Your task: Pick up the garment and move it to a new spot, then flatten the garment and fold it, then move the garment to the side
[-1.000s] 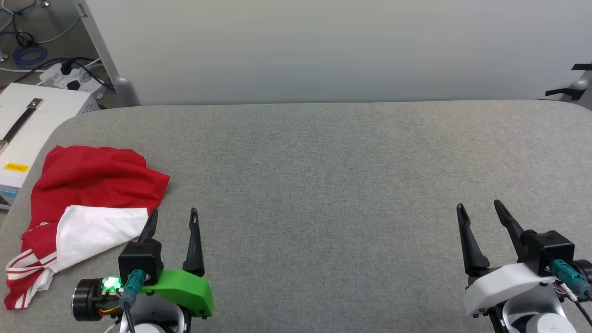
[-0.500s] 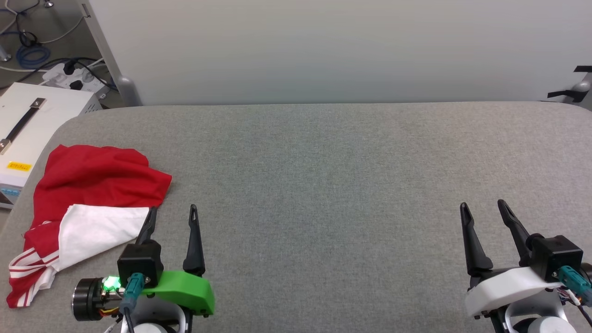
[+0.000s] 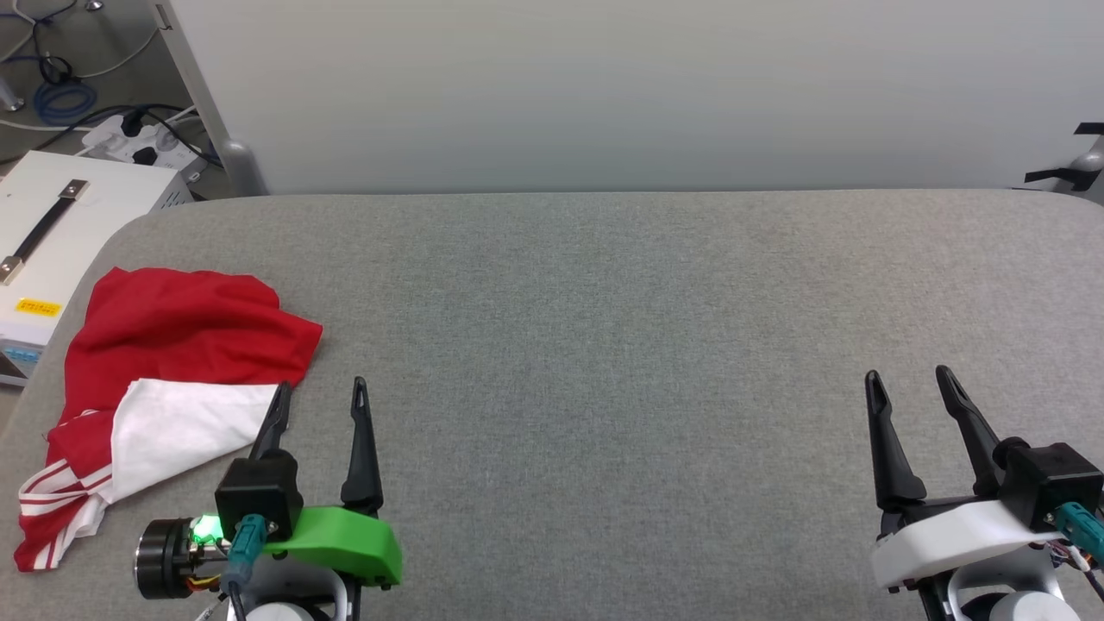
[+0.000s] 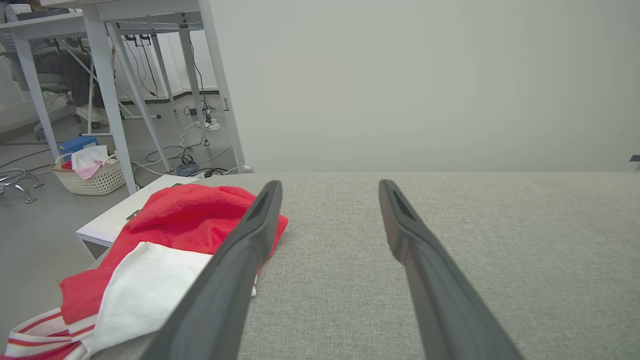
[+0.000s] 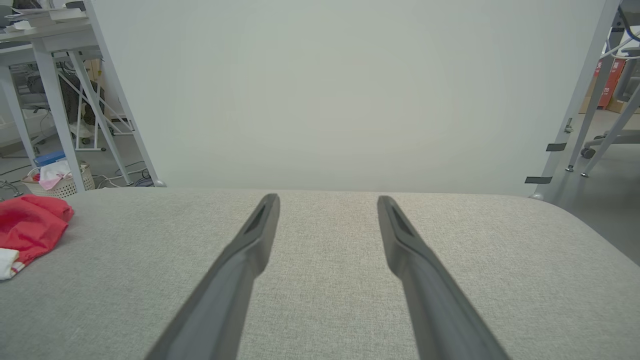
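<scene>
red jersey [image 3: 181, 332] bunched near-left on grey fabric table [image 3: 604, 302] | left gripper [image 3: 322, 386], right gripper [image 3: 907, 373] both wide, empty | left wrist cam catches a floor basket [image 4: 95, 180]

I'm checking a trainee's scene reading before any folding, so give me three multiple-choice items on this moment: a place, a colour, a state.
1. Where does the garment lie on the grey table?
A. at its left end, beside the left tool
B. in the middle
C. at its right end

2. What colour is the flap of the garment nearest the left tool?
A. black
B. white
C. blue

3. How does the right tool stand?
A. shut on cloth
B. shut, empty
C. open, empty

1 A: the heap sits by the table's left edge in the head view.
2 B: a white flap lies over the red cloth.
3 C: its two fingers stand apart over bare table.
</scene>
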Controlling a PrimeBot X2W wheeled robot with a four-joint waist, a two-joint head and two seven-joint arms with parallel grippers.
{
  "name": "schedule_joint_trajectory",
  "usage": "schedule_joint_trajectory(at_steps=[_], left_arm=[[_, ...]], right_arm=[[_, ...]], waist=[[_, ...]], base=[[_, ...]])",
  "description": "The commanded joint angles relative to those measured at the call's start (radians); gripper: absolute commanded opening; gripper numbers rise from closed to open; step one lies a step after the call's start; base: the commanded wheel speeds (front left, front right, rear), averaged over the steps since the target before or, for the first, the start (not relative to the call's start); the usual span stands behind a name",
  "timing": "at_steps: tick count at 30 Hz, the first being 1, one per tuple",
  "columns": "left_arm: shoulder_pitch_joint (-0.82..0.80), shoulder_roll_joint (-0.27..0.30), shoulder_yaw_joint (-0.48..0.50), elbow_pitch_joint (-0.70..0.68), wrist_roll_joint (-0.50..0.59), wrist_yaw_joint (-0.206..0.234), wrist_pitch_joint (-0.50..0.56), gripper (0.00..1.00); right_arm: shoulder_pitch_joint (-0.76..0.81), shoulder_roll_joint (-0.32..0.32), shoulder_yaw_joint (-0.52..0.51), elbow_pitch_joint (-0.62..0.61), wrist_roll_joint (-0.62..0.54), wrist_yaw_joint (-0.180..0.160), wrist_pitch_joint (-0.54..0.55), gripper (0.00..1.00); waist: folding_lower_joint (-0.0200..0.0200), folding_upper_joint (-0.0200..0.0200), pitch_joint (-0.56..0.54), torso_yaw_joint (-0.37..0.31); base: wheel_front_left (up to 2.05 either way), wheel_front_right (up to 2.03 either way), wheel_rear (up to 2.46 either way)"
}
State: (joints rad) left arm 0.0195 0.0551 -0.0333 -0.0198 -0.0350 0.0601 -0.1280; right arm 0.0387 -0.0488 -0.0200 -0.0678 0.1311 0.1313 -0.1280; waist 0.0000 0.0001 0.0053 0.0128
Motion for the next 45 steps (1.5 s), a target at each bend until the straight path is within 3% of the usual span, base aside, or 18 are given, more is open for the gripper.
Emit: schedule_joint_trajectory(at_steps=[1, 45], left_arm=[[0.003, -0.003, -0.004, -0.005, -0.005, 0.008, -0.011, 1.00], [0.026, -0.004, -0.036, 0.007, -0.015, 0.032, -0.102, 1.00]], right_arm=[[0.011, -0.001, -0.002, -0.009, 0.012, 0.000, -0.012, 1.00], [0.050, -0.001, 0.002, -0.012, 0.061, 0.000, -0.102, 1.00]], waist=[[0.0000, -0.0001, 0.000, 0.000], [0.0000, -0.0001, -0.010, 0.013]], base=[[0.00, 0.00, 0.00], [0.00, 0.00, 0.00]])
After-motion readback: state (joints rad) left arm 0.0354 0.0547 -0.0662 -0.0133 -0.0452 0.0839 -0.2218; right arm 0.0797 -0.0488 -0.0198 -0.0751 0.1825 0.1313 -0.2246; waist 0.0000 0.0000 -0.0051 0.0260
